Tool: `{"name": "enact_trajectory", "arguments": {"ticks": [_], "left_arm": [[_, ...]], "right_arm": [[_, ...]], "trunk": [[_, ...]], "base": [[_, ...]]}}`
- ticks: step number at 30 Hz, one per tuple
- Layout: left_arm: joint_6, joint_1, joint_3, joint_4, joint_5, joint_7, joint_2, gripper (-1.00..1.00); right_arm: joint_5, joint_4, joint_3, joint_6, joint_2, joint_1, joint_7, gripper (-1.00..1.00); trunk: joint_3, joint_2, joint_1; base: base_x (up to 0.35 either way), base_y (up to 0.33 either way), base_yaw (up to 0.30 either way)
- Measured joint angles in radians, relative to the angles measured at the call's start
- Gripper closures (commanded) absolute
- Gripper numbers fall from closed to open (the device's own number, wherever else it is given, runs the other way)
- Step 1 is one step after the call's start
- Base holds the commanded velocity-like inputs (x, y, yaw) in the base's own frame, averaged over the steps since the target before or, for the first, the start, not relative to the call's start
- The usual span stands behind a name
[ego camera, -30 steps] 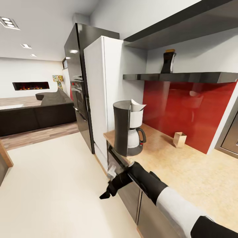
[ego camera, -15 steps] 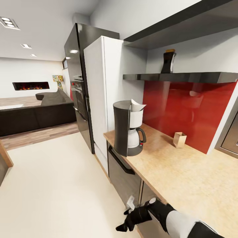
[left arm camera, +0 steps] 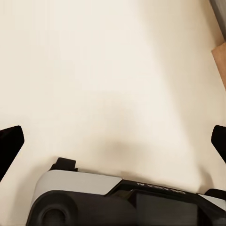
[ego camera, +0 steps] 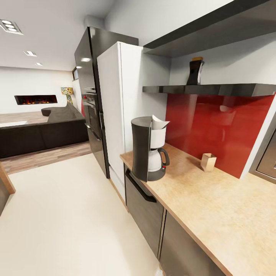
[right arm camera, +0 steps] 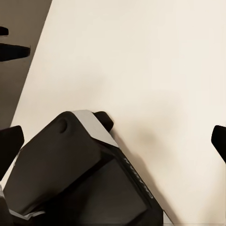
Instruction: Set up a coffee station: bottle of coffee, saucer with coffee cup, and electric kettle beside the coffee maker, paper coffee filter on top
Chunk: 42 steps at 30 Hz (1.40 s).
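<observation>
Since a second ago the right arm has dropped out of the head view: it reached across the cabinet fronts below the coffee maker [ego camera: 148, 148], sank toward the near right corner, and now hangs low over the pale floor [ego camera: 69, 214]. The camera itself has not shifted. My reading is that the arm is tucked away with one step finished, since the paper coffee filter [ego camera: 158, 122] sits as a white cone in the top of the machine.

In the right wrist view the right hand [right arm camera: 113, 141] is spread wide, its dark fingertips [right arm camera: 10, 143] at opposite edges with bare floor between them, pinching nothing. The left hand [left arm camera: 113, 141] in its own wrist view is spread the same way over the floor and is empty too.

On the bench [ego camera: 214, 207] the coffee maker stands at the far left end, beside the white fridge [ego camera: 119, 107]. The bottle of coffee [ego camera: 195, 71] is on the kitchen shelf [ego camera: 214, 89], above and to the right of the machine, well apart from both lowered hands. Fetching it looks like the next job, and it calls for a high reach.
</observation>
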Motion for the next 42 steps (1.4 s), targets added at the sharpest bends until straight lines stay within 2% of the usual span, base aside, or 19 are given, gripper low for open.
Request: {"name": "enact_trajectory", "arguments": {"ticks": [7,25,42], "left_arm": [[0.0,0.0,0.001,0.003,0.0,0.0,0.0,-1.0],[0.0,0.0,0.001,0.004,0.0,0.0,0.0,-1.0],[0.0,0.0,0.001,0.005,0.0,0.0,0.001,-1.0]], "right_arm": [[-0.002,0.0,-0.002,-0.003,0.0,0.019,-0.004,-1.0],[-0.002,-0.005,-0.004,-0.002,0.002,0.022,-0.001,-1.0],[-0.003,-0.003,-0.004,-0.002,0.001,0.022,-0.003,-1.0]], "trunk": [[0.0,0.0,0.0],[0.0,0.0,0.0],[0.0,0.0,0.0]], "base": [[0.0,0.0,0.0],[0.0,0.009,0.0],[0.0,0.271,0.0]]}}
